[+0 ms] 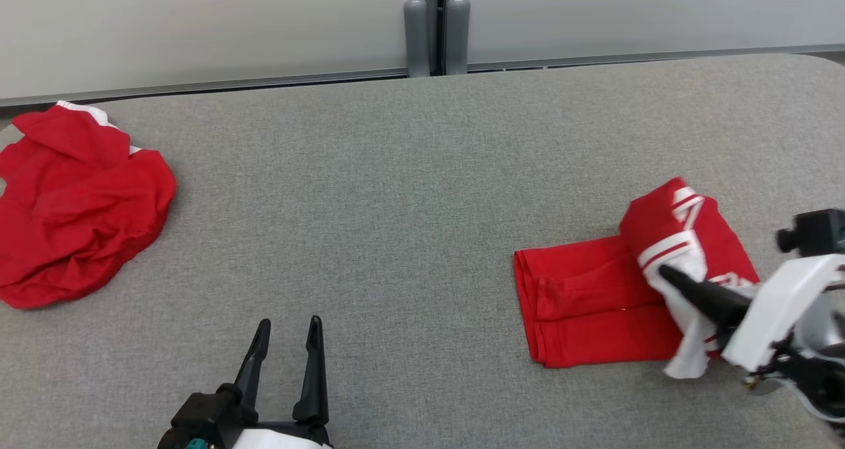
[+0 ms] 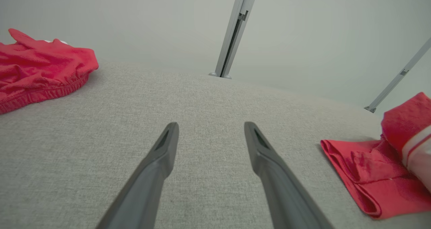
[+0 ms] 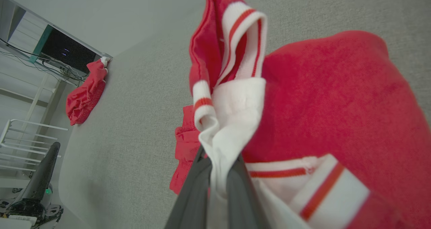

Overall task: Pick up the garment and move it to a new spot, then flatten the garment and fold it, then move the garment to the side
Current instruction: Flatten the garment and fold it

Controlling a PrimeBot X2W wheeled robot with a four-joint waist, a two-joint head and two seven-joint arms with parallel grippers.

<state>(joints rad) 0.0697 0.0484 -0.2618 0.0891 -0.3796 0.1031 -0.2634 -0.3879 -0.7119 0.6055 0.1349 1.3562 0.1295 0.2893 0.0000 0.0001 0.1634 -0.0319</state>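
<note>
The garment [image 1: 594, 304] is red with white, red-striped trim and lies folded on the right part of the grey table [image 1: 396, 205]. Its right end is bunched and lifted. My right gripper [image 1: 667, 276] is shut on the white trim there; in the right wrist view the fingers [image 3: 195, 188] pinch the white cloth, with the garment [image 3: 336, 97] draped over and around them. My left gripper [image 1: 288, 330] is open above bare table near the front edge, holding nothing. From the left wrist, the left gripper [image 2: 210, 129] points across the table and the garment [image 2: 363, 171] lies to its right.
A second red garment [image 1: 72, 205] lies crumpled at the table's far left, also seen as a red heap [image 2: 37, 70] from the left wrist. Two grey posts [image 1: 436, 33] stand behind the table's back edge against a pale wall.
</note>
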